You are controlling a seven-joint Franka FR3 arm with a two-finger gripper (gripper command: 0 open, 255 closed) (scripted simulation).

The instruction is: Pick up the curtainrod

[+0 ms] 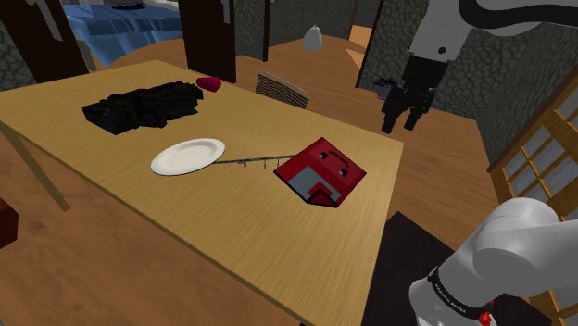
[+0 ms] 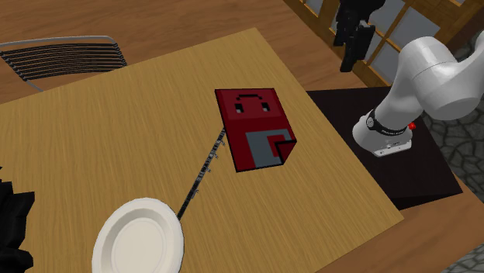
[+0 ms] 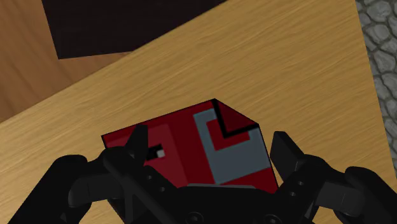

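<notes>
At the shoulder view's left a black heap of cloth (image 1: 144, 106) is seen lying on the wooden table (image 1: 232, 218), well apart from the action; next along, a white plate (image 1: 188, 156) is set flat, and from its rim the curtain rod (image 1: 255, 161) is stretched out, thin and dark, flat on the wood, with small fittings dotted along it; its other end is met by a red box (image 1: 320, 171), though whether it is tucked under the box's edge or merely touching cannot be told; further right, the gripper (image 1: 401, 122) is held high near the table's far corner, past the box and well apart from the rod; in the wrist view its fingers (image 3: 286, 153) are seen spread wide with nothing between them, the box far below; so the approach is judged to be the step in hand, the grasp not yet begun; next, the hand would have to be carried over the box toward the plate, lined up above the rod's bare middle, turned so the rod is straddled crosswise, then lowered almost to the wood; little is offered for pinching by so slim a thing, so a low, centred closing is called for, with plate and box kept clear of.
</notes>
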